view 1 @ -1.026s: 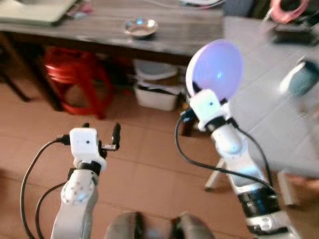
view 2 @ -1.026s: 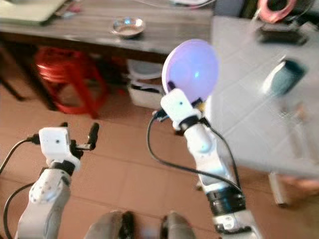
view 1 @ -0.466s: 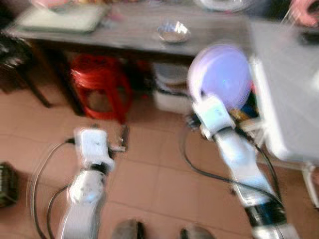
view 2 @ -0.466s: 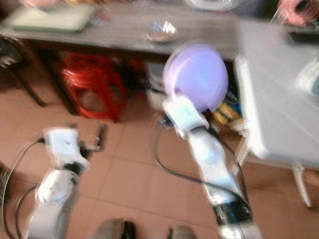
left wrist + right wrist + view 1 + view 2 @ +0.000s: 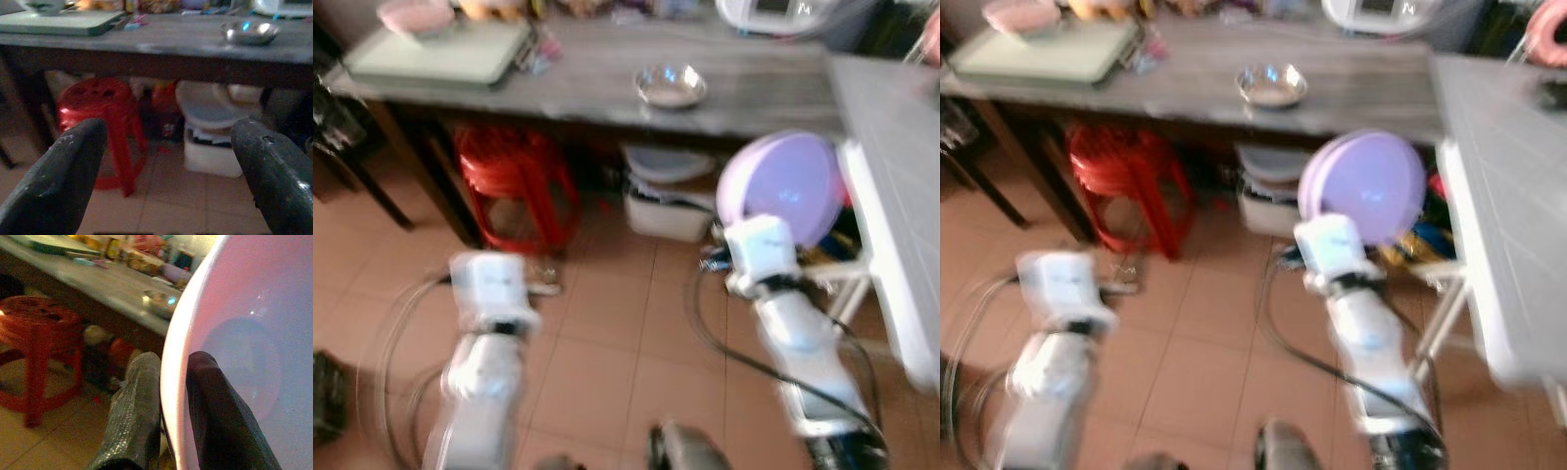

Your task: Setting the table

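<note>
The right gripper is holding a lilac bowl upright on its edge, one finger pressing the back of the rim and the other lying against the face, so the two are clamped on it. The bowl is hanging in the air over the tiled floor, just before the front edge of the table and beside the near corner of the white worktop on the right.

The left gripper is hovering lower on the left above the floor, its fingers standing wide apart with nothing between them.

Under the table a red stool is standing on the left, and a white tub is sitting beside it toward the middle.

On the table a steel bowl is resting near the front edge, right of centre. A pale green tray is lying at the left end, with a pink bowl on its far corner. A white appliance is standing at the far right edge.
</note>
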### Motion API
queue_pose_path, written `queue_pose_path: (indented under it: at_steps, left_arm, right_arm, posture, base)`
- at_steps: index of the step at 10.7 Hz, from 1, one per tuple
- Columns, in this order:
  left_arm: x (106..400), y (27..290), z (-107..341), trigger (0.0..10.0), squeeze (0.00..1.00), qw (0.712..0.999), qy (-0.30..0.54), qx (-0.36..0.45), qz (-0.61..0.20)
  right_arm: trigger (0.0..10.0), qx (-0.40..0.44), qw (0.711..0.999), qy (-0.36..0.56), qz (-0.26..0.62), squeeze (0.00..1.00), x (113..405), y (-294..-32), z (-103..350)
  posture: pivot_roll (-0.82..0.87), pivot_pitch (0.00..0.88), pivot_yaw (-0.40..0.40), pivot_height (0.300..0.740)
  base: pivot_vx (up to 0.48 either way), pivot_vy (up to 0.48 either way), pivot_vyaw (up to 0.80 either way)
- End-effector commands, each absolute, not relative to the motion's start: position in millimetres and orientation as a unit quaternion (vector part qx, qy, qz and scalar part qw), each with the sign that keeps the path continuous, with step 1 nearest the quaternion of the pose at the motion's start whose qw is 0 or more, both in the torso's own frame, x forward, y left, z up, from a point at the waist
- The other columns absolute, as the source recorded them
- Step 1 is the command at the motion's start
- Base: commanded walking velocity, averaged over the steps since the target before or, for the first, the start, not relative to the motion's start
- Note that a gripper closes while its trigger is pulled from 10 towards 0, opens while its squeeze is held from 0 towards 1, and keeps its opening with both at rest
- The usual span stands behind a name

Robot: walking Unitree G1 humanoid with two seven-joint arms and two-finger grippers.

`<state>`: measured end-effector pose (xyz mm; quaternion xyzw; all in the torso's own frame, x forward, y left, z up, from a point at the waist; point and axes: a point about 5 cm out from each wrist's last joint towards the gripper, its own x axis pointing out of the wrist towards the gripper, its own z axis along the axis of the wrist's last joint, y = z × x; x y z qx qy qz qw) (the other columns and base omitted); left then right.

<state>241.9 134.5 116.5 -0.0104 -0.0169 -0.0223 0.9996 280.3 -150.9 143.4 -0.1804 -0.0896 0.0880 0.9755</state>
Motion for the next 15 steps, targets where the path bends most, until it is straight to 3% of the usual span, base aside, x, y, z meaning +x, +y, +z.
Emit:
queue_pose_path:
  at_steps: [1, 15]
  left_arm:
    - [243, 141, 117, 10.0, 0.0, 1.0, -0.021, 0.001, -0.012]
    - [249, 137, 124, 10.0, 0.0, 0.998, -0.043, -0.016, -0.032]
  right_arm:
    - [10.0, -0.175, 0.973, -0.117, 0.098, 0.0, 284, -141, 156]
    - [10.0, -0.183, 0.961, -0.136, 0.155, 0.0, 306, -120, 168]
  posture:
    - [0.02, 0.108, 0.016, 0.74]
    - [0.03, 0.116, 0.026, 0.74]
  base:
    - [0.48, 0.0, 0.0]
    - [0.467, 0.0, 0.0]
